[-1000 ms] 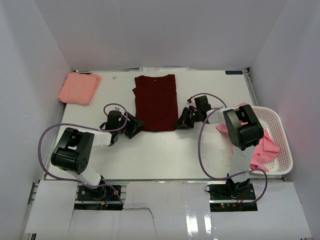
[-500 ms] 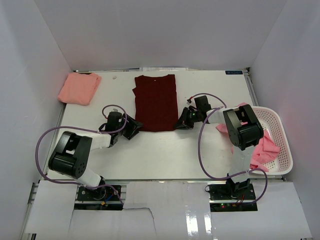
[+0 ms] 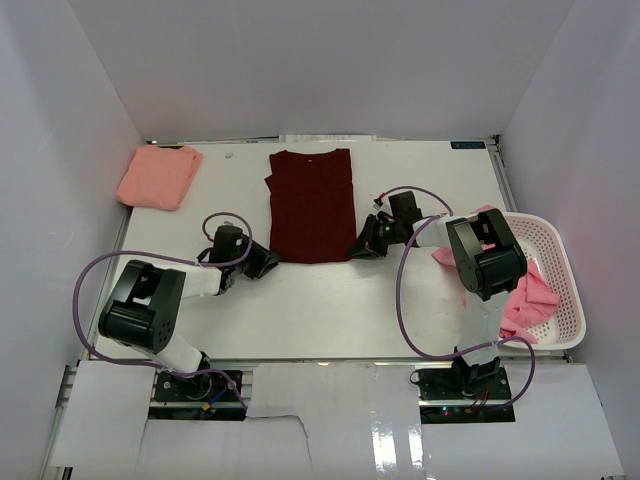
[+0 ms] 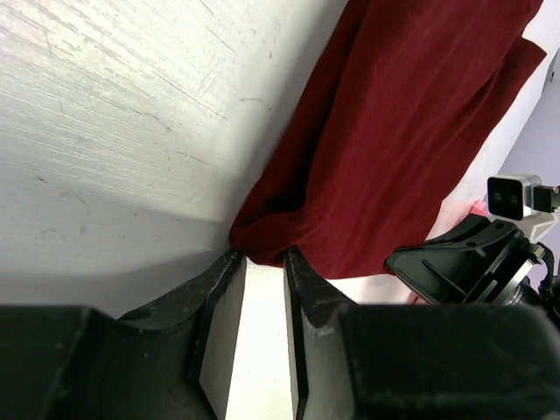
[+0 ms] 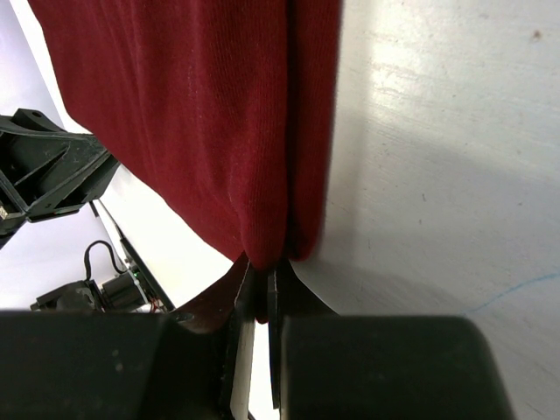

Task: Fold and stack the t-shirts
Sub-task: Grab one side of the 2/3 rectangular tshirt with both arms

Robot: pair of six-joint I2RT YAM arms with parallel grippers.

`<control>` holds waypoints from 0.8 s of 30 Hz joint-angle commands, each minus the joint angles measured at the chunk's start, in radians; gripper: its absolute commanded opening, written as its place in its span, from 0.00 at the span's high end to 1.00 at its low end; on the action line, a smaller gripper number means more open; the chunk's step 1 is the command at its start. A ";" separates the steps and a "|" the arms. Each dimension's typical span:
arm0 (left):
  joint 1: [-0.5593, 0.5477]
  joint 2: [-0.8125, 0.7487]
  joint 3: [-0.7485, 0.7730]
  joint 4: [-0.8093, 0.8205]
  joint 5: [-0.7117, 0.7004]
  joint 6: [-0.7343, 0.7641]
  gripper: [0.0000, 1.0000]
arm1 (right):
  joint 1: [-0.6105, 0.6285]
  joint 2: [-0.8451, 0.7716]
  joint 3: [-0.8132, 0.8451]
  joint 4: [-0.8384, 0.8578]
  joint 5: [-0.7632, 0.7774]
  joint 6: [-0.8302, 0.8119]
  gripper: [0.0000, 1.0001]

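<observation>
Maroon shirt point(image 3: 312, 205) first: your right fingers point(image 5: 248, 302) are clamped on its near right corner. Your left fingers point(image 4: 223, 297) sit close together at its near left corner, though you can't tell if they've caught cloth. It lies flat on the table point(image 3: 330, 300); a folded pink shirt point(image 3: 158, 176) rests far left.

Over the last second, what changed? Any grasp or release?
The left tool narrowed its jaws at the maroon shirt's near-left corner, but they remain apart, with cloth at the tips and not yet pinched. Its elbow shifted slightly left. Unchanged: the right tool stays shut on the shirt's near-right corner, the shirt lies flat, and the folded salmon shirt and the basket with pink shirts sit where they were.
</observation>
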 commanded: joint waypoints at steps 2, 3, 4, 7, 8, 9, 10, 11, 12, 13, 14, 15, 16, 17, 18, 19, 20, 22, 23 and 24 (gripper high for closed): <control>0.013 0.064 -0.063 -0.214 -0.144 0.050 0.63 | 0.007 0.011 0.004 0.003 0.025 -0.025 0.92; 0.013 0.064 -0.061 -0.220 -0.147 0.051 0.64 | 0.007 0.011 0.004 0.001 0.025 -0.024 0.92; 0.013 0.061 -0.060 -0.221 -0.148 0.050 0.64 | 0.007 0.009 0.003 0.001 0.025 -0.025 0.92; 0.015 0.057 -0.052 -0.219 -0.158 0.050 0.73 | 0.009 0.004 0.001 -0.001 0.026 -0.030 0.92; 0.016 0.060 -0.048 -0.219 -0.162 0.050 0.75 | 0.007 0.004 -0.001 -0.002 0.028 -0.032 0.92; 0.016 0.063 -0.037 -0.221 -0.170 0.051 0.76 | 0.007 0.003 -0.002 -0.002 0.028 -0.033 0.92; 0.016 0.064 -0.028 -0.222 -0.168 0.054 0.80 | 0.007 0.001 -0.002 -0.002 0.028 -0.033 0.92; 0.018 0.066 -0.017 -0.224 -0.205 0.060 0.82 | 0.007 0.001 -0.004 -0.004 0.028 -0.035 0.92; 0.018 0.071 -0.008 -0.228 -0.222 0.065 0.86 | 0.007 0.000 -0.007 -0.004 0.028 -0.036 0.92; 0.018 0.078 0.007 -0.231 -0.228 0.074 0.88 | 0.007 -0.003 -0.005 -0.004 0.029 -0.036 0.92; 0.018 0.080 0.015 -0.231 -0.233 0.079 0.93 | 0.007 -0.005 -0.007 -0.004 0.029 -0.038 0.92; 0.018 0.083 0.021 -0.230 -0.222 0.086 1.00 | 0.007 -0.009 -0.008 -0.005 0.029 -0.038 0.92; 0.016 0.084 0.027 -0.231 -0.211 0.103 1.00 | 0.007 -0.012 -0.011 -0.008 0.029 -0.039 0.92; 0.016 0.083 0.035 -0.234 -0.199 0.111 1.00 | 0.007 -0.017 -0.022 -0.011 0.029 -0.042 0.92; 0.015 0.081 0.038 -0.245 -0.190 0.117 1.00 | 0.011 -0.031 -0.030 -0.013 0.028 -0.042 0.92; 0.013 0.075 0.040 -0.277 -0.175 0.123 1.00 | 0.012 -0.038 -0.039 -0.016 0.028 -0.044 0.92; 0.012 0.069 0.037 -0.299 -0.141 0.125 1.00 | 0.012 -0.046 -0.059 -0.019 0.029 -0.048 0.92; 0.007 0.051 0.024 -0.314 -0.104 0.123 1.00 | 0.017 -0.075 -0.083 -0.025 0.029 -0.053 0.92; 0.006 0.028 0.012 -0.328 -0.089 0.125 1.00 | 0.017 -0.084 -0.094 -0.028 0.029 -0.055 0.92; 0.001 0.014 0.006 -0.337 -0.076 0.125 1.00 | 0.018 -0.106 -0.118 -0.031 0.026 -0.059 0.92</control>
